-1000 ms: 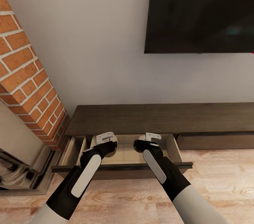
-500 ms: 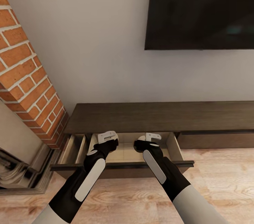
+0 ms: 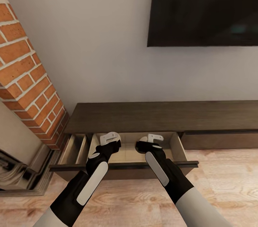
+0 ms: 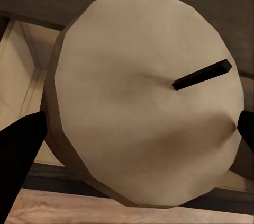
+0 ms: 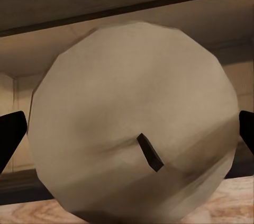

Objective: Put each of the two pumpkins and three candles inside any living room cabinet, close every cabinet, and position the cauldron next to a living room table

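The dark-brown cabinet (image 3: 161,116) runs along the wall, with its left drawer (image 3: 125,155) pulled out and the pale interior showing. Both arms reach over that drawer. My left gripper (image 3: 109,140) is shut on a tan candle (image 4: 143,91), whose flat top and dark wick face the left wrist camera, with black fingertips (image 4: 21,150) at either side. My right gripper (image 3: 151,140) is shut on a second candle (image 5: 132,102), held the same way above the drawer interior. The pumpkins, the cauldron and the table are out of view.
A brick fireplace column (image 3: 25,73) stands at the left, close to the drawer's end. A black TV (image 3: 204,5) hangs on the wall above the cabinet. The cabinet's right drawer front (image 3: 218,141) is closed. Light wooden floor (image 3: 215,184) lies in front.
The whole picture has shifted up a little, so the camera moved. Both grippers still hold their candles over the open drawer, with almost no motion.
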Motion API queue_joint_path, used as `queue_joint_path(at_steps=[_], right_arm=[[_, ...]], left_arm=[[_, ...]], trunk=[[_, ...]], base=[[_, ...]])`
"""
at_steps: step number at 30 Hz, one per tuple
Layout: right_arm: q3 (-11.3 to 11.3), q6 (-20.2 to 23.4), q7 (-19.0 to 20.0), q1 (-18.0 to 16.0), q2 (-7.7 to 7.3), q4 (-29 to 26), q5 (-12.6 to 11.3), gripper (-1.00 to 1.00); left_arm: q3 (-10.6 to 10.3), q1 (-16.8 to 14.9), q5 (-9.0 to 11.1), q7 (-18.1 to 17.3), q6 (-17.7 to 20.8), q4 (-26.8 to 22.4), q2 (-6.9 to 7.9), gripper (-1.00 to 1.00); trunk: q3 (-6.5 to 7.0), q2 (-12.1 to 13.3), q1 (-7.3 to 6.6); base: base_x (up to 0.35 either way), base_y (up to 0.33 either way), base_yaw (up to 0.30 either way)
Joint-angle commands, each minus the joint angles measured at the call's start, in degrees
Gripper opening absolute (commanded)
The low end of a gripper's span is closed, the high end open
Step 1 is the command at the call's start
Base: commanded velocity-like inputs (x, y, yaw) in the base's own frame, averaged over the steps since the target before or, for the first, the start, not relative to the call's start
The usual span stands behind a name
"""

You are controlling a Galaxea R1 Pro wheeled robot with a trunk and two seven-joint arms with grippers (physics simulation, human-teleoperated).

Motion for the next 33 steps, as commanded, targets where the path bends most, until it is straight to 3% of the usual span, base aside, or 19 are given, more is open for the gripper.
queue_joint_path(at_steps=[1, 12, 16, 33], right_arm=[[0.1, 0.1, -0.4, -0.1, -0.02, -0.1, -0.3, -1.0], [0.2, -0.4, -0.2, -0.1, -0.03, -0.2, 0.0, -1.0], [0.3, -1.1, -0.2, -0.1, -0.03, -0.2, 0.0, -1.0], [0.4, -1.3, -0.2, -0.1, -0.03, -0.4, 0.0, -1.0]], left_arm=[[-0.1, -0.1, 0.3, 0.5, 0.1, -0.1, 0.05, -1.0], [-0.2, -0.1, 0.3, 0.4, 0.1, -0.1, 0.11, -1.0], [-1.3, -0.1, 0.3, 0.4, 0.1, -0.1, 0.11, -1.0], [-1.8, -0.1, 0.3, 0.4, 0.1, -0.1, 0.11, -1.0]], trunk=[[-0.23, -0.4, 0.22], [-2.2, -4.9, 2.64], [-2.92, -6.5, 3.52], [-3.46, -7.7, 4.17]], base=[[0.0, 0.0, 0.0], [0.0, 0.0, 0.0], [0.0, 0.0, 0.0], [0.019, 0.0, 0.0]])
